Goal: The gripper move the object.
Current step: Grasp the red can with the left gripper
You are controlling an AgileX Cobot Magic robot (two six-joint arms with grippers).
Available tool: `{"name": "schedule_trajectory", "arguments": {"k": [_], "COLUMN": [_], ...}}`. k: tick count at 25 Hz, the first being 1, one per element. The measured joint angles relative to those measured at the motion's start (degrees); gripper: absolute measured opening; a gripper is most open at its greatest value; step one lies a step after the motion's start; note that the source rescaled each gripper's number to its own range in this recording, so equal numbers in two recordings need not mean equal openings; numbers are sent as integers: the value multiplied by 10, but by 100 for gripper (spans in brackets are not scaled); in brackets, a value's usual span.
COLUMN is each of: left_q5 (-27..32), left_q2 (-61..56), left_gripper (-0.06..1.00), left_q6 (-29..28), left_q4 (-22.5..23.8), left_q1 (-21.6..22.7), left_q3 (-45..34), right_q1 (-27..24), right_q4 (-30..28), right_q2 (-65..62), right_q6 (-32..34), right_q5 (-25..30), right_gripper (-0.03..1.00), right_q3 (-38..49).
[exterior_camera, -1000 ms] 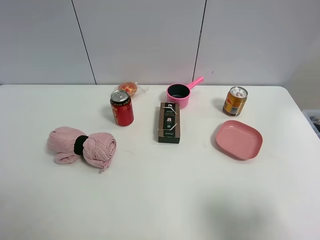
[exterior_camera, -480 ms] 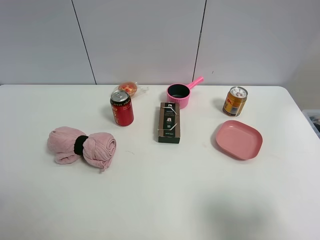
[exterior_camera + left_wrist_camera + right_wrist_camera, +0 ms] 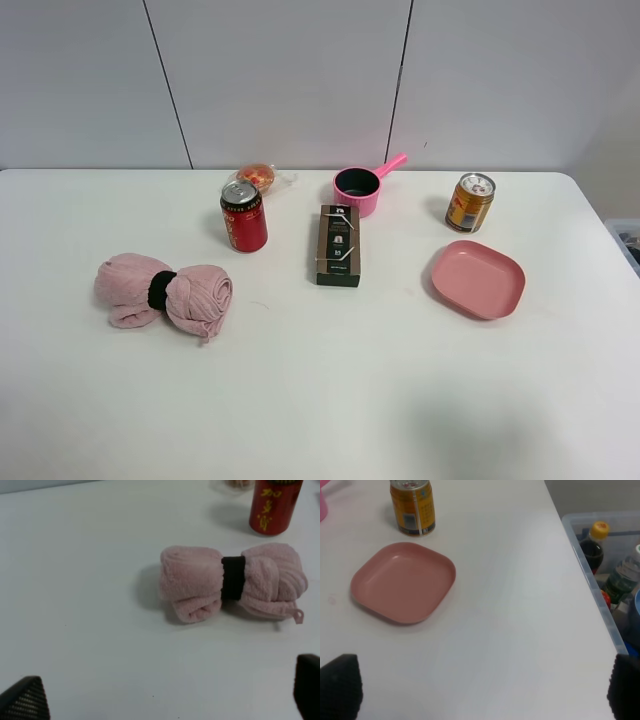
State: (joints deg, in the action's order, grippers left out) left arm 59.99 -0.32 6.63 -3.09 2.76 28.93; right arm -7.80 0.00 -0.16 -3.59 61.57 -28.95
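Note:
The red can with a black band and silver top stands upright at the back left of the white table. Its lower body also shows in the left wrist view, beyond a rolled pink towel. My left gripper is open and empty, with only its black fingertips in view, well short of the towel and the can. My right gripper is open and empty over the table's right part, with its black fingertips far apart. Neither gripper shows in the exterior high view.
A pink towel tied with a black band lies in front of the red can. A dark box, a pink saucepan, a wrapped snack, a gold-orange can and a pink plate stand around. A plastic bin with bottles sits past the table's right edge.

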Motion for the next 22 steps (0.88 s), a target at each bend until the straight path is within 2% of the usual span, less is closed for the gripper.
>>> {"name": "schedule_trajectory", "arguments": {"k": [5,9,11,17,22], "left_q5": [0,-5,-25,-127,-155], "left_q2": [17,108,169,344,505], "left_gripper": [100,100,100,100,100], "left_q6": [0,0,6,48,52], "left_q4": [0,-12,-25,-53,-54], "left_q1": [0,0,0,0,0], "left_q3": [0,9,26,99,206], "right_q1": [0,0,0,0,0], "right_q4": [0,0,0,0,0], "right_q2": [0,0,0,0,0], "right_q6": [0,0,0,0,0], "right_q5": [0,0,0,0,0], "right_gripper": [100,100,100,100,100], "right_q3": [0,0,0,0,0]}}
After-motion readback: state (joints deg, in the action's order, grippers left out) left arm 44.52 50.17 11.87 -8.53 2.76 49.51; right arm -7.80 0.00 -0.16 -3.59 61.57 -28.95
